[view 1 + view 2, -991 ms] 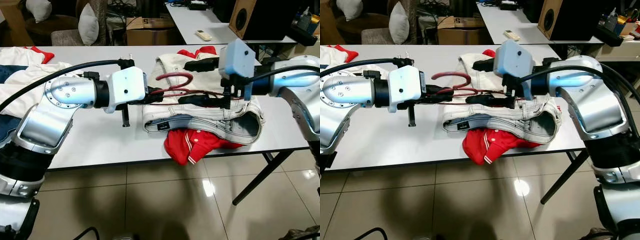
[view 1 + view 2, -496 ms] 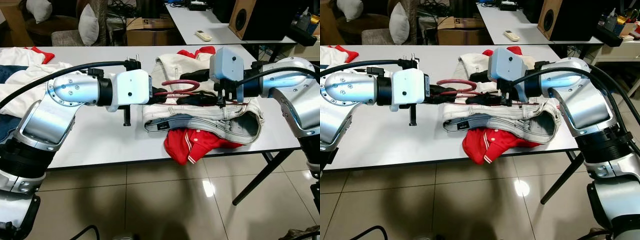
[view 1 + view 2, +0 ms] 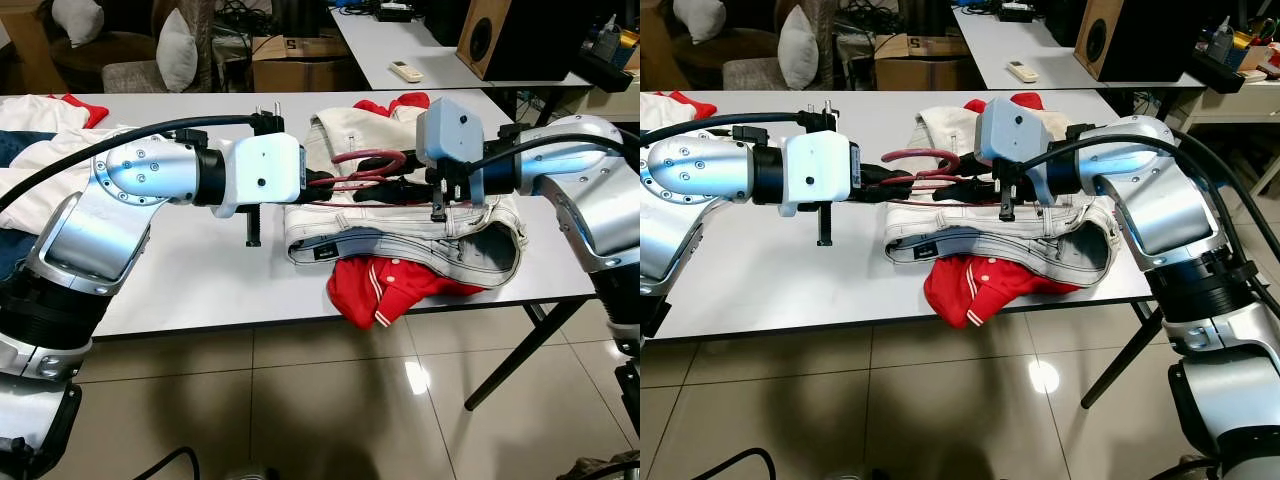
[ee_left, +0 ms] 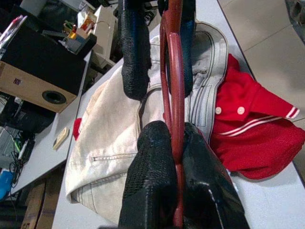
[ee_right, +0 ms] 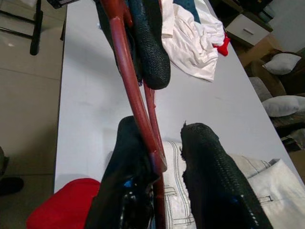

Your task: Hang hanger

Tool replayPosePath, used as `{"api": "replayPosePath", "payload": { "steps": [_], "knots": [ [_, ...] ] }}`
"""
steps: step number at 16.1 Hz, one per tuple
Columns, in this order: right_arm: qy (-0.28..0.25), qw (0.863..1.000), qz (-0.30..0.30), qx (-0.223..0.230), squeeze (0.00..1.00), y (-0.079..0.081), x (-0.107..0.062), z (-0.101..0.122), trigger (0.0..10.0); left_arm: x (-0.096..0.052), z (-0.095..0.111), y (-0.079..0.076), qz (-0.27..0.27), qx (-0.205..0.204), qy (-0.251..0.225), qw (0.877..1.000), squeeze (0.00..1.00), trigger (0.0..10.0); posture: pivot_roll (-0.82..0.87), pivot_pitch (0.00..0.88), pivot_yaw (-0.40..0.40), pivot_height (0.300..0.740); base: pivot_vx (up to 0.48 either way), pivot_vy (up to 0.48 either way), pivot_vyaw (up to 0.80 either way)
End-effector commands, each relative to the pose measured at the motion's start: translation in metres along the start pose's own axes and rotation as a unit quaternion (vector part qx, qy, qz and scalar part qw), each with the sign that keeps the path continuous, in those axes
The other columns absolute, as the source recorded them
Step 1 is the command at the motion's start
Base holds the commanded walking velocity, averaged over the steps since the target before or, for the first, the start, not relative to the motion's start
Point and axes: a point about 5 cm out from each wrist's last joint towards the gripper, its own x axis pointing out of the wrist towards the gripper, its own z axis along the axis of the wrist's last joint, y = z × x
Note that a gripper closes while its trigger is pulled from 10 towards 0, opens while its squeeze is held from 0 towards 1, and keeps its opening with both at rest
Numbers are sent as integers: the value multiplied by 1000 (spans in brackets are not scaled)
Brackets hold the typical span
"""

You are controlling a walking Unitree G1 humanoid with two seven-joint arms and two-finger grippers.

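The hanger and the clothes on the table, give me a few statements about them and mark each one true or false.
1. The left end effector is shut on the red hanger. True.
2. The hanger lies flat on the bare table, untouched. False: it is held above the white jeans, between both end effectors.
3. The right end effector has the hanger's bar between its fingers, which stand apart. True.
4. The red shirt lies on top of the jeans. False: it sticks out from under them at the table's near edge.
5. A remote control lies on the farther table. True.
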Motion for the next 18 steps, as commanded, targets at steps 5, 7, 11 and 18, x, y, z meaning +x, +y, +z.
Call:
{"api": "replayPosePath", "payload": {
  "steps": [5, 7, 11, 18],
  "knots": [
    [12, 1000, -3, -2, 0, -5, 2, 0, 0, 3, 19, 0, -15, 28, -40, 999, 0, 10000, -43, 0, -16, 740, 0, 0, 0],
    [10, 1000, 0, -2, 0, -4, 1, 0, 0, 0, 16, 2, -8, 7, -50, 999, 376, 10000, -43, 0, -17, 740, 0, 0, 0],
    [19, 1000, -2, 8, 0, 3, -7, -6, 0, -11, 2, -4, -19, -19, -53, 998, 1000, 10000, -43, 0, -16, 740, 0, 0, 0],
    [26, 990, -100, 101, 0, 29, -30, -41, 0, -42, -15, -19, 83, -164, -99, 978, 1000, 10000, -32, 0, -32, 740, 0, 0, 0]
  ]
}}
